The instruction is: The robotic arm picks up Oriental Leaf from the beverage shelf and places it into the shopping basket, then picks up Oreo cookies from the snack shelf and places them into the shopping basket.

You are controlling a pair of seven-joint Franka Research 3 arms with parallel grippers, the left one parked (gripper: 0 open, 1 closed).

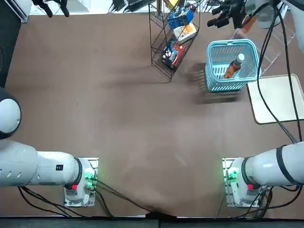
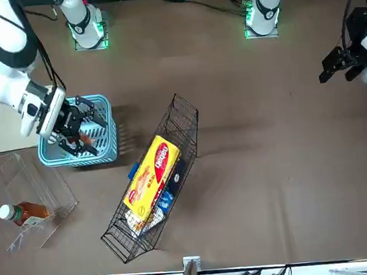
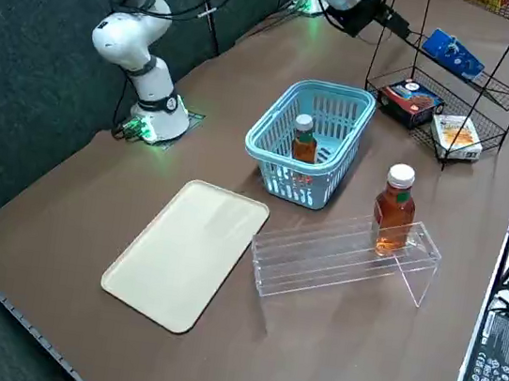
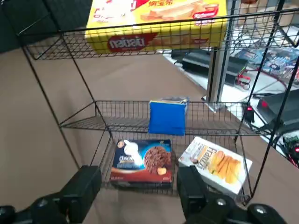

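One blue Oreo cookies (image 4: 167, 117) pack, upright

Brown table (image 1: 118, 118) fills frame. Directly on it — black wire rack (image 1: 161, 57) upper centre, light blue shopping basket (image 1: 213, 78) upper right, clear beverage shelf (image 3: 350, 256) beside basket, cream tray (image 1: 278, 97) right edge.

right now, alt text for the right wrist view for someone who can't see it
The right gripper, fingers open and empty, faces a black wire rack and lines up with a blue Oreo cookies pack on its middle shelf. A yellow box sits on the top shelf, and a chocolate box and a pale box sit below.
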